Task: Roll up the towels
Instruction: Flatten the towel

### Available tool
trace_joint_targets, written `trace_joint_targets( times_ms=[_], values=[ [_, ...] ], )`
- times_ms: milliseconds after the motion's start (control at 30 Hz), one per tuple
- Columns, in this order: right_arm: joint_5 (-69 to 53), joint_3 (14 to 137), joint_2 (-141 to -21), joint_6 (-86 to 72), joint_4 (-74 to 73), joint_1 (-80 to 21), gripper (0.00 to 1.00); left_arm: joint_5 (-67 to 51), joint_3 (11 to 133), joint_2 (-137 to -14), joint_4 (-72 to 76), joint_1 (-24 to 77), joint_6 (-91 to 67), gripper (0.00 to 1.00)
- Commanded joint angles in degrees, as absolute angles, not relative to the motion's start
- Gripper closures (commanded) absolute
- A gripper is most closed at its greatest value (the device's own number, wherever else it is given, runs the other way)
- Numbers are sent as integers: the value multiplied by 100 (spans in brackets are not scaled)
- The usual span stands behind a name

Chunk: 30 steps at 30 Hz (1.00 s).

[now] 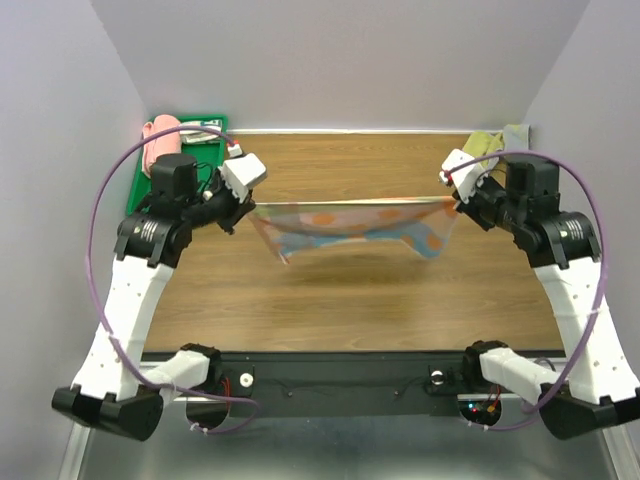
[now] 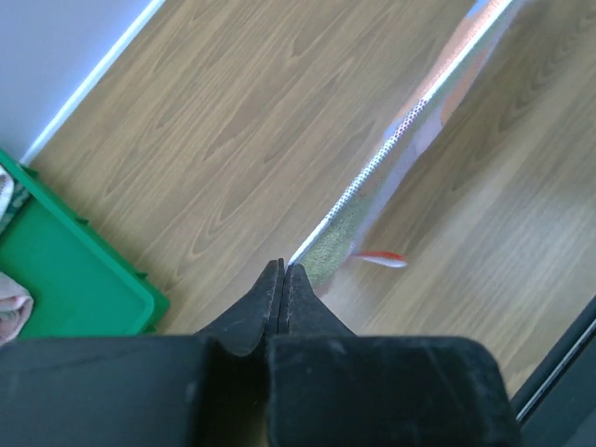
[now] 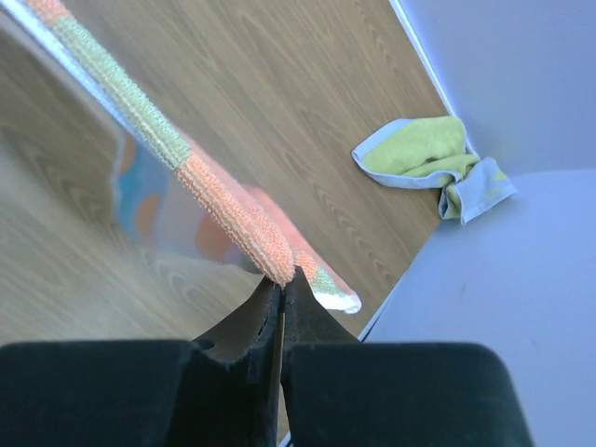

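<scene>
The left hand (image 2: 282, 265) is pinched fully closed, with one corner of the orange towel (image 2: 391, 154) nipped between its black tips. The left wrist view shows this grip clearly, whereas from above the left hand (image 1: 252, 205) is only seen meeting the cloth's left end. The right hand (image 3: 287, 277) is closed just as tightly on the opposite corner, its tips biting the fuzzy orange edge of the towel (image 3: 186, 158). Only the top view shows the whole orange towel (image 1: 350, 225): it is strung between the left hand and the right hand (image 1: 455, 203) across the middle of the frame, sagging below its taut upper edge, with pale, orange and blue patches and a shadow on the worktop (image 1: 350, 300) beneath. Whether its lower edge touches the wood cannot be told. The yellow-green towel (image 3: 419, 154) lies crumpled with its grey part at the upper right of the right wrist view, against the wall; from above it (image 1: 490, 142) sits in the far right corner, partly behind the right arm. At the upper left a green tray (image 1: 137, 195) holds a pink towel roll (image 1: 158, 135), and the left arm covers part of the tray. The left wrist view catches only the tray's corner (image 2: 74, 289).
</scene>
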<state>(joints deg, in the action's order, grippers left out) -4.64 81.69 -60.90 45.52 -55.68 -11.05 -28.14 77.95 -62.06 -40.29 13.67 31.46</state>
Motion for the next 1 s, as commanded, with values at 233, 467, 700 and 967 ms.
trace_joint_targets(
  times_ms=[233, 467, 700, 967],
  values=[
    [35, 8191, -7958, 5423, -5635, -967, 99, -1855, 7637, -7161, -3965, 1213, 3639, 100],
    [-344, 9753, -10550, 4758, -5238, -993, 31, -1267, 8357, -9566, -3042, 1195, 3183, 93],
    [-193, 10706, -10918, 3850, -5238, -773, 0, -1150, 9282, -10390, -3041, 932, 2593, 44],
    [-1282, 8721, -10020, 3595, -5704, -773, 33, -1950, 8035, -9292, -3348, 940, 3057, 48]
  ],
)
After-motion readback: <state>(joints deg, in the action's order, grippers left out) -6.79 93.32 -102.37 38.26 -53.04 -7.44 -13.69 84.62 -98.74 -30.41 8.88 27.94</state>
